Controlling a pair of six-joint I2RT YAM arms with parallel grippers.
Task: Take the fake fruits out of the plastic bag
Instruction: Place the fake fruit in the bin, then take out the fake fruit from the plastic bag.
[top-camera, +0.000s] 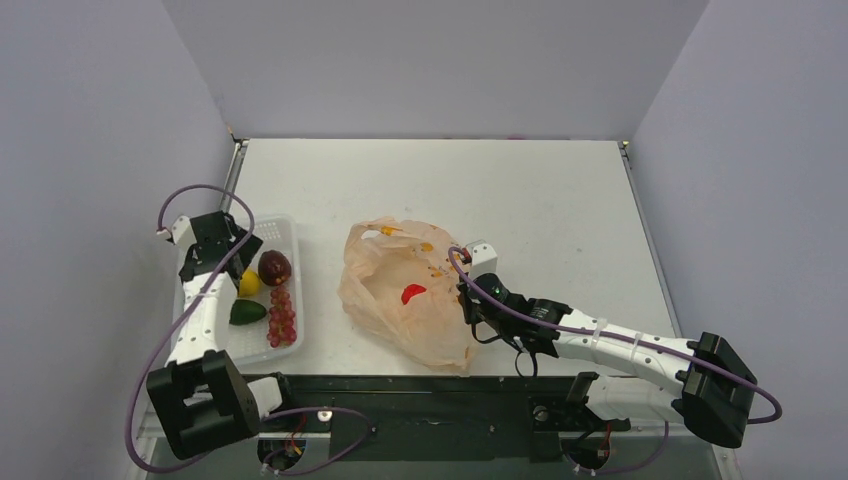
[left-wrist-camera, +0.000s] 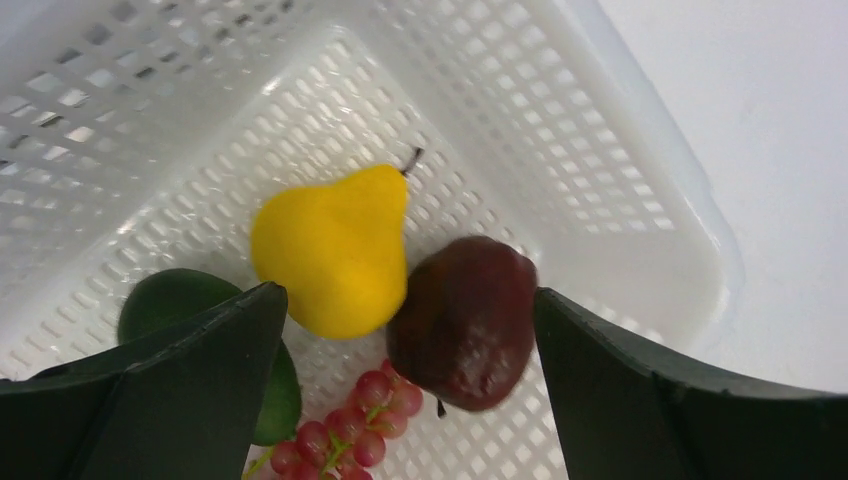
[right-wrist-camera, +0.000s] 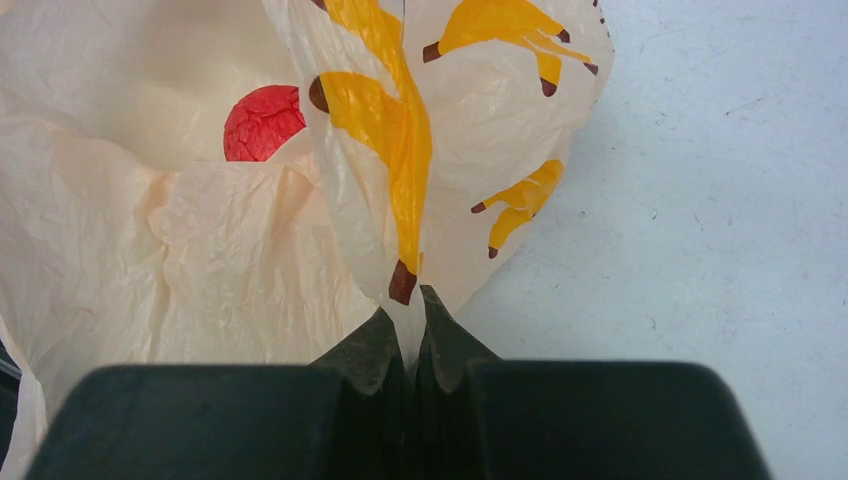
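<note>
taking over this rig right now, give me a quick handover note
Left gripper: open above the white mesh basket, holding nothing.
Right gripper: shut on a fold of the plastic bag at its edge.
Done: the dark red fruit and the red berry cluster lie in the basket, beside a yellow pear and a green fruit.
Left: one bright red fruit lies inside the bag. It probably falls to the left arm to fetch it while the right holds the bag.

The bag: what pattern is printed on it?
Yellow-orange bananas with brown tips, on the translucent peach bag. The right wrist view shows it best.
</note>
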